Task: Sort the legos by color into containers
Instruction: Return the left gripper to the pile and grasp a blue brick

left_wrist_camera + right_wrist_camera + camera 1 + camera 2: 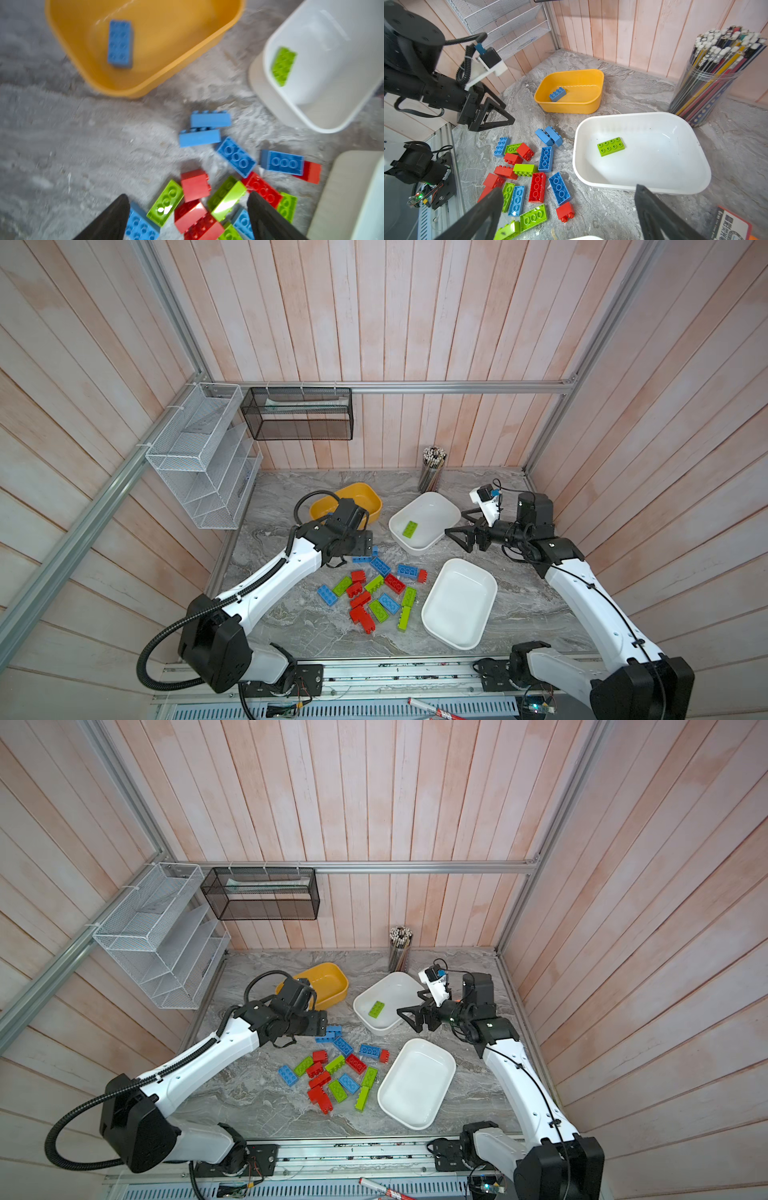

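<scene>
Left wrist view shows the legos (235, 156) blurred.

In both top views the left arm (286, 568) is hiding the blue studded brick (557, 94) inside the mustard yellow plastic tub (362, 494).

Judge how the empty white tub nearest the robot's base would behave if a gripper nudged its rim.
The empty white tub looks like glossy plastic, so probably light and stiff. Holding nothing, on a smooth stone-patterned table, it would likely slide easily. Being shallow and wide, it seems unlikely to tip.
</scene>
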Controlling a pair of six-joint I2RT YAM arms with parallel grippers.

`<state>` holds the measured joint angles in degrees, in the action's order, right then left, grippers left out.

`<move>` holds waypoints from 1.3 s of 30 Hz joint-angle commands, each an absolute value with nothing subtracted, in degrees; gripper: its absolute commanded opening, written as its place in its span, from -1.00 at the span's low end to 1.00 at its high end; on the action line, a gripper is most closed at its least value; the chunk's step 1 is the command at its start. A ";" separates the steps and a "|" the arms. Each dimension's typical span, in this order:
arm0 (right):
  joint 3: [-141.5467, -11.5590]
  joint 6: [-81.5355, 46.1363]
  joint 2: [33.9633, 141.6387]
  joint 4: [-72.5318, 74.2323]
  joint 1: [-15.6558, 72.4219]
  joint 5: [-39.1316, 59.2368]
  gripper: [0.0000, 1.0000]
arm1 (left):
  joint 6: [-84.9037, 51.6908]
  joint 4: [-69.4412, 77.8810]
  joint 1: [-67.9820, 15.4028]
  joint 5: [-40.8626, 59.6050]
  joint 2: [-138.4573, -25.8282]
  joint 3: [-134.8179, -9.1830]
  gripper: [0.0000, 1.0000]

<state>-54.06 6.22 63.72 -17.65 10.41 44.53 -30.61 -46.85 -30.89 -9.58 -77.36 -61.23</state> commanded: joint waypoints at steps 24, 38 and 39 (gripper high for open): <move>-50.72 4.31 64.61 -15.84 15.20 45.88 0.96 | -60.20 -41.66 -25.13 -8.51 -77.65 -38.88 0.42; -50.80 4.37 64.16 -16.52 15.20 45.18 0.96 | -61.22 -40.38 -27.20 -7.57 -78.90 -37.14 -0.31; -50.88 4.32 64.05 -16.57 15.20 45.18 0.96 | -60.95 -41.22 -27.21 -7.99 -78.45 -37.63 -0.36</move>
<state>-51.22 4.47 64.29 -15.92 14.92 45.28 -60.40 -40.60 -26.98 -7.38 -78.43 -38.06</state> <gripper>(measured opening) 0.980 0.340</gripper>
